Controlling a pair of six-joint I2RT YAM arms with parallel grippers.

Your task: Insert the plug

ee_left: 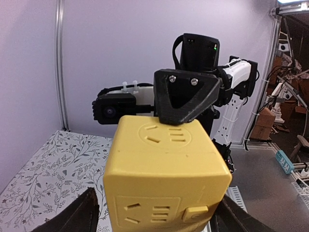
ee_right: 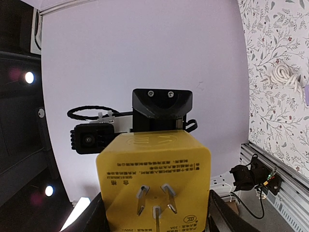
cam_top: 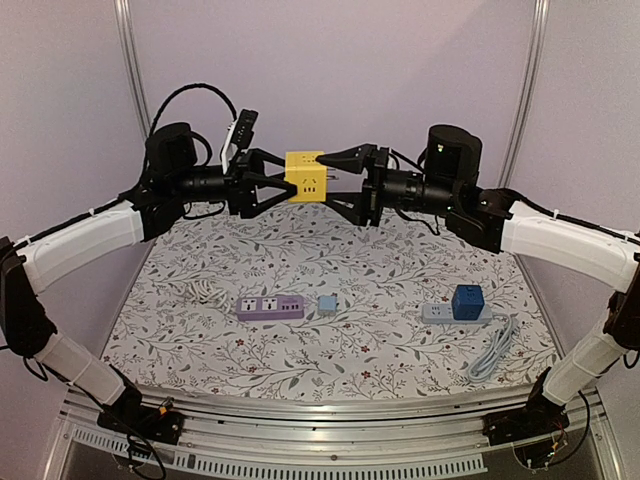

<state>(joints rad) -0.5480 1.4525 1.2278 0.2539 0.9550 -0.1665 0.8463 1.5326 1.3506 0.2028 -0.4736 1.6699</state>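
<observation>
white-shelled arms, black joints, looped black cables, screw-fastened black fingers.

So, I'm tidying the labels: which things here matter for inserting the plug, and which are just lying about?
Job: yellow cube plug, left gripper, right gripper; likely socket, purple strip or grey strip.
Lying about: white cord, pale-blue cube, blue cube.

Top cam: high, rear, whole table. L wrist cam, R wrist cam opposed, close-up, share yellow cube.

Yellow cube plug adapter, aloft in mid-air, three flat prongs facing right, sockets on other faces.
</observation>
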